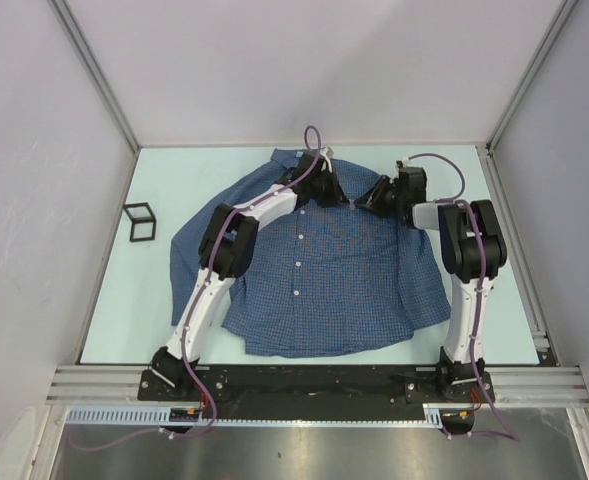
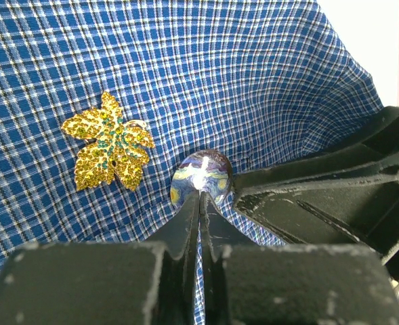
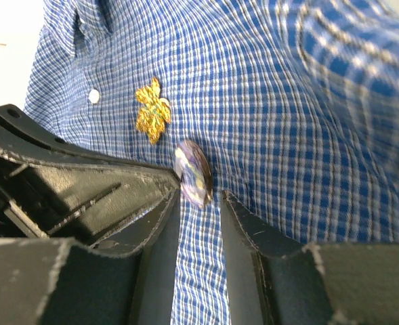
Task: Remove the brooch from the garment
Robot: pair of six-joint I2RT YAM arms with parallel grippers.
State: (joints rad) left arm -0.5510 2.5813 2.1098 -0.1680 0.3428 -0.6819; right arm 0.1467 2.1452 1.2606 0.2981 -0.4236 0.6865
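Left hand is clamped shut, the two fingers pressed together with barely a sliver between them. Their tips sit right at the lower edge of a round glossy blue-and-yellow badge pinned to the garment. Can't tell if they've actually pinched its rim or are only touching it.

Right hand has its jaws partway apart with checked fabric showing in the gap. That same badge sits edge-on at its fingertips, closer to one jaw, with nothing visibly gripped. The two hands are right next to each other on the chest of the shirt, near the collar.

The brooch, a sparkly gold leaf-looking thing, isn't touched by either hand. It's pinned flat to the fabric just beside the badge, on the side away from the fingertips, and there's a white shirt button near it. The shirt itself lies spread out on the worktop.
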